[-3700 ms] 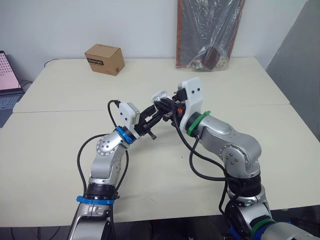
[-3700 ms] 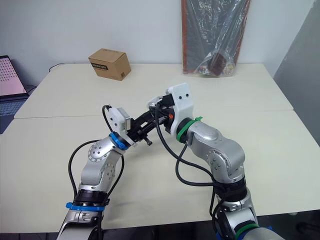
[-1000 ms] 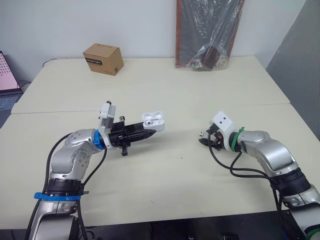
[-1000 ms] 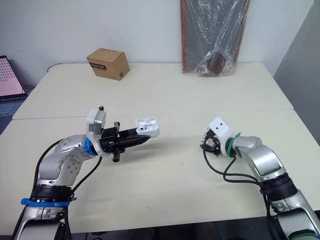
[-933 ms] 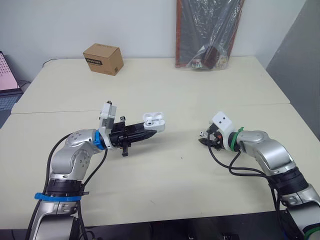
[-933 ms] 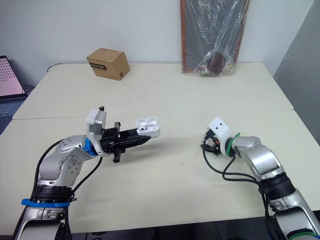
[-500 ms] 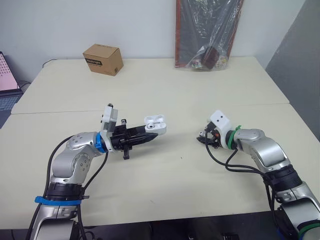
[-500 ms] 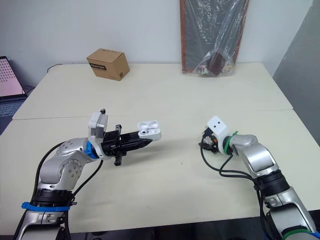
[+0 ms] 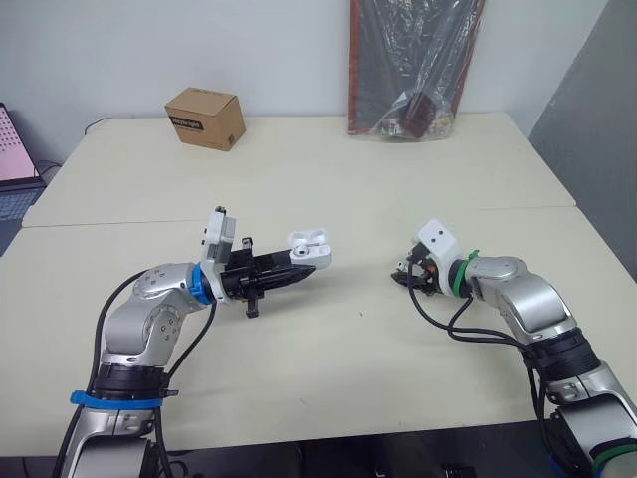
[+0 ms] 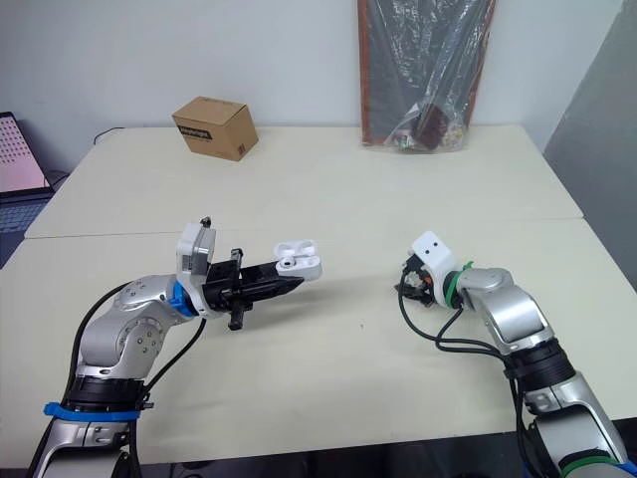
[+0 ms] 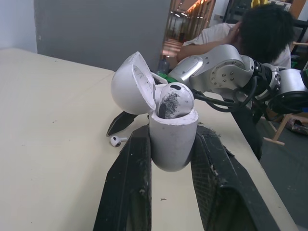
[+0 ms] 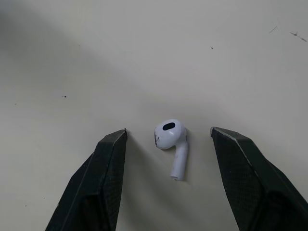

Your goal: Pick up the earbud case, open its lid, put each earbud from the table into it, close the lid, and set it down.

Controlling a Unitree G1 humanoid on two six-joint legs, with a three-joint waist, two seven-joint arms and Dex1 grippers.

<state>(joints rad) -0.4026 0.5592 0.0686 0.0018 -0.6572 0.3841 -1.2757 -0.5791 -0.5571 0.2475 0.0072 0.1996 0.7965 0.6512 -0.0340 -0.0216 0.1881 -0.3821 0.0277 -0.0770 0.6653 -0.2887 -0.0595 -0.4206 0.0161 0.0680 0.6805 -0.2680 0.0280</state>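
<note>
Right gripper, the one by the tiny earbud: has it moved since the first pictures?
Yes. The right gripper swung to the robot's right and down to the table, farther from the cardboard box, and now sits open around the earbud.

A plain office or lab workroom: pale tables pushed together against a bare white wall, with a small cardboard box, a laptop at one edge, a plastic-wrapped panel leaning upright, and a person seated beyond the table.
</note>
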